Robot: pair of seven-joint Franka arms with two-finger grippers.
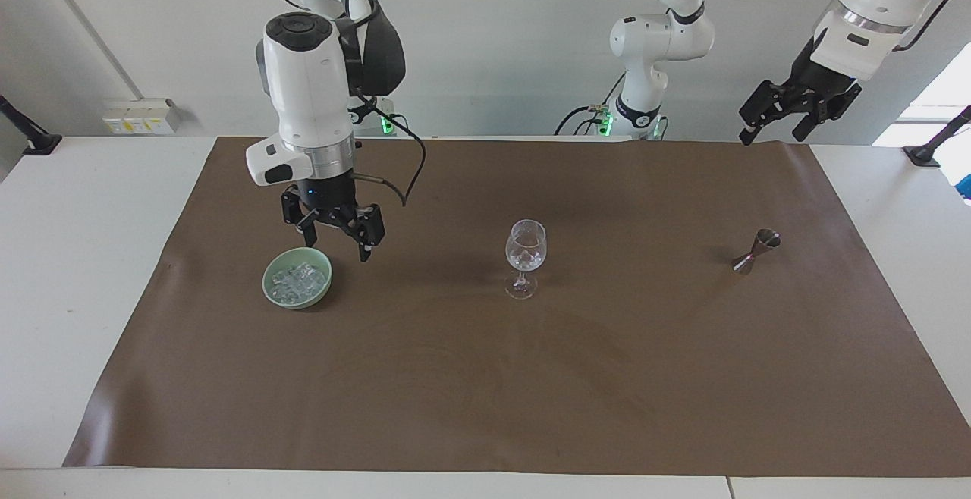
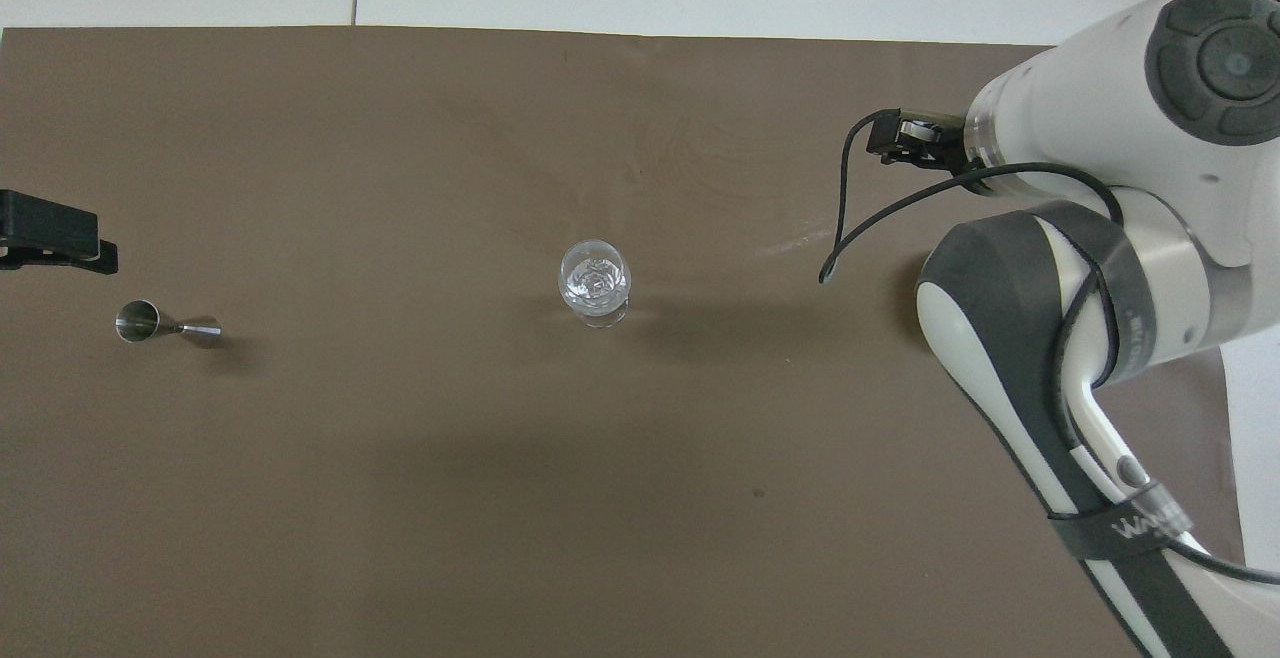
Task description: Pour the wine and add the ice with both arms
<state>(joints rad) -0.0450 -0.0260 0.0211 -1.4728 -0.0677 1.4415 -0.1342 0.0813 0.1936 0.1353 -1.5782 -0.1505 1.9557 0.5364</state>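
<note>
A stemmed glass (image 1: pixel 526 256) stands mid-mat with a few clear ice cubes in it; it also shows in the overhead view (image 2: pixel 595 283). A pale green bowl (image 1: pixel 271 287) holds several ice cubes (image 1: pixel 300 280) toward the right arm's end. My right gripper (image 1: pixel 336 243) is open and empty, raised short of the bowl on the side toward the glass. In the overhead view the right arm (image 2: pixel 1090 238) hides the bowl. My left gripper (image 1: pixel 774 133) is open and empty, high over the mat's edge by the left arm's end; only part of it shows in the overhead view (image 2: pixel 50 238).
A small metal jigger (image 1: pixel 756 251) stands upright on the brown mat (image 1: pixel 485 393) toward the left arm's end, also in the overhead view (image 2: pixel 165 323). White table surrounds the mat.
</note>
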